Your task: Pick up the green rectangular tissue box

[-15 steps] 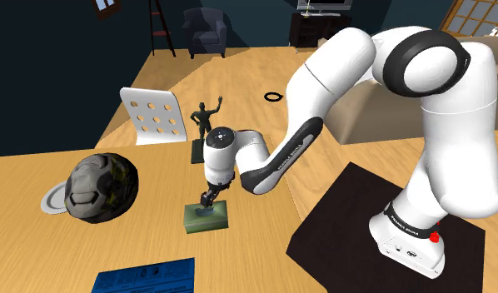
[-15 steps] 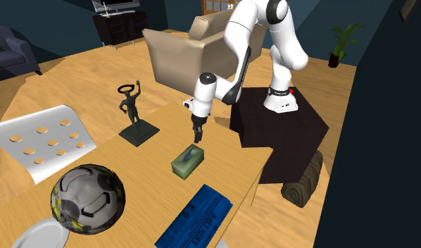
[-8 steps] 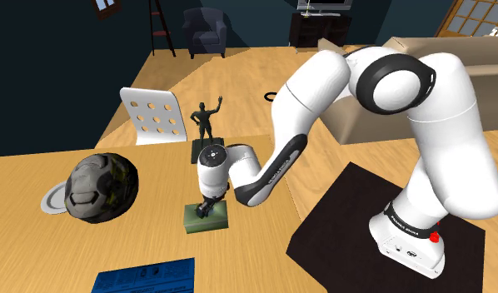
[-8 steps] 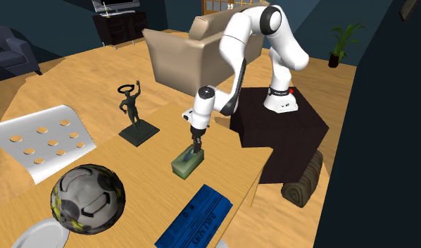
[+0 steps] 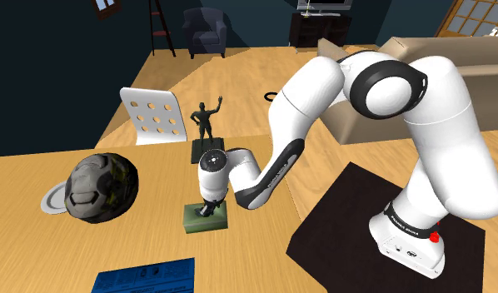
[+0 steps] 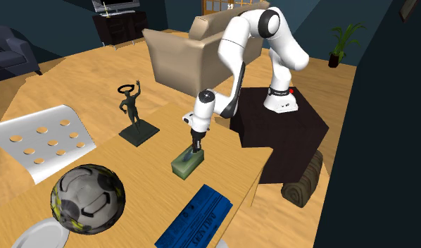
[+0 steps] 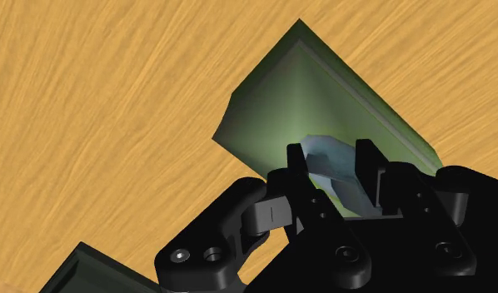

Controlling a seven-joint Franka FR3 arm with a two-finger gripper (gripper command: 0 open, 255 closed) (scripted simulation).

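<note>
The green tissue box (image 5: 194,221) is a low, dull-green oblong with a raised rim and a pale tissue (image 7: 335,173) poking from its top. It lies flat on the wooden table (image 5: 47,250), near the edge. The gripper (image 7: 331,153) stands over it, fingers a little apart astride the tissue; whether they touch it I cannot tell. Around it are a mottled ball (image 5: 102,187), a perforated white panel (image 5: 154,116), a dark statuette and, nearest, a flat blue box.

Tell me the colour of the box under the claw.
Box: dull green, best in wrist view.
</note>
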